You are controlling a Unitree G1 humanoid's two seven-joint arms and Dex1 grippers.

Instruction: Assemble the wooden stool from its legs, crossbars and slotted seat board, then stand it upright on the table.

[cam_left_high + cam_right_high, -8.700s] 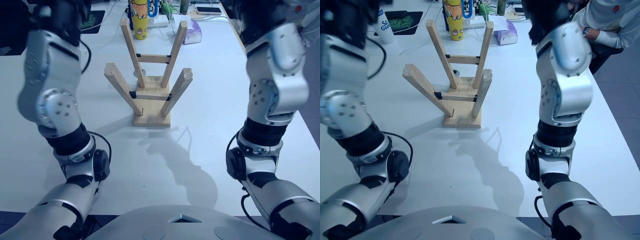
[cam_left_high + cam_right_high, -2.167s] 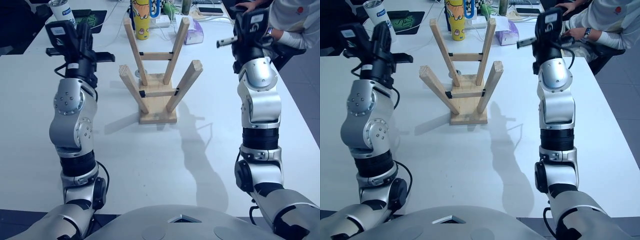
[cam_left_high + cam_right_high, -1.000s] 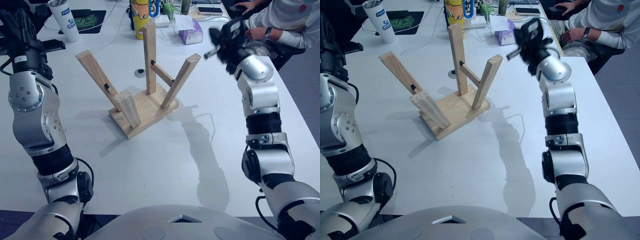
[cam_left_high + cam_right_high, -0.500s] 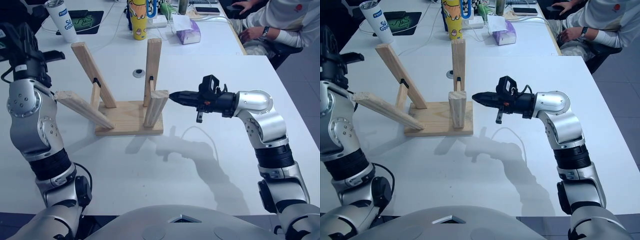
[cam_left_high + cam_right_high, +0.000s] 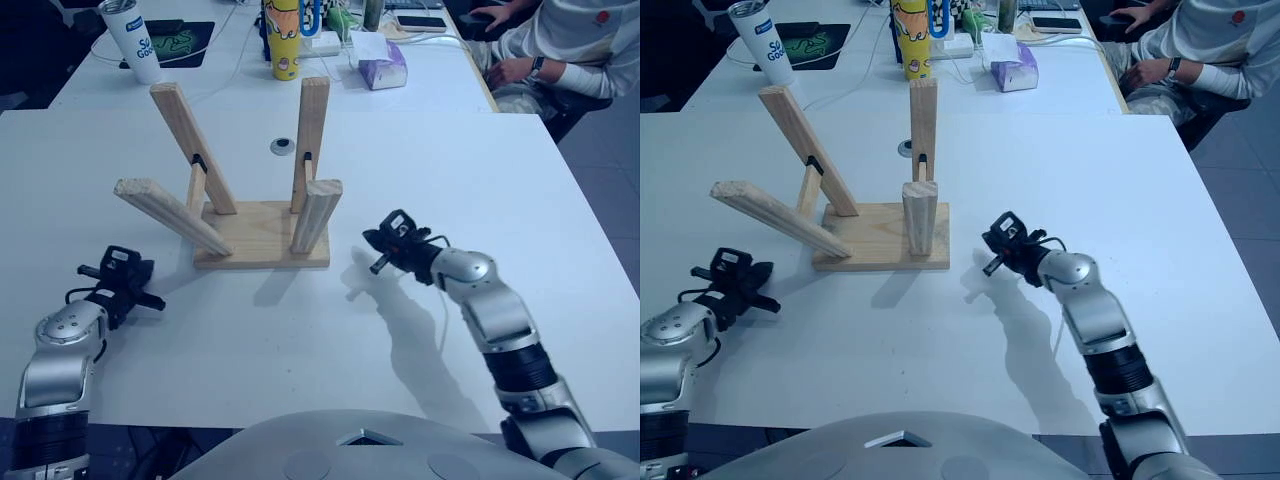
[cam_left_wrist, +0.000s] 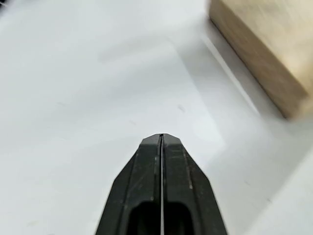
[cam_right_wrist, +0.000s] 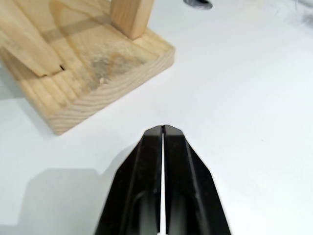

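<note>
The wooden stool stands upside down, its slotted seat board flat on the white table. The legs point up and outward, joined by short crossbars. My left gripper is low over the table to the left of the stool, shut and holding nothing. In the left wrist view its closed fingertips point at bare table, with a wooden corner ahead. My right gripper is just right of the seat board, apart from it, also shut and holding nothing. In the right wrist view, the right gripper faces the board's corner.
Along the table's far edge stand a white tumbler, a yellow cup and a tissue pack. A small round disc lies behind the stool. Bare table stretches in front of the stool and to its right.
Both arms have dropped to the table. The left came down from high on the left, and the right drew back from the stool's near right leg. The stool turned earlier and now stays put.
</note>
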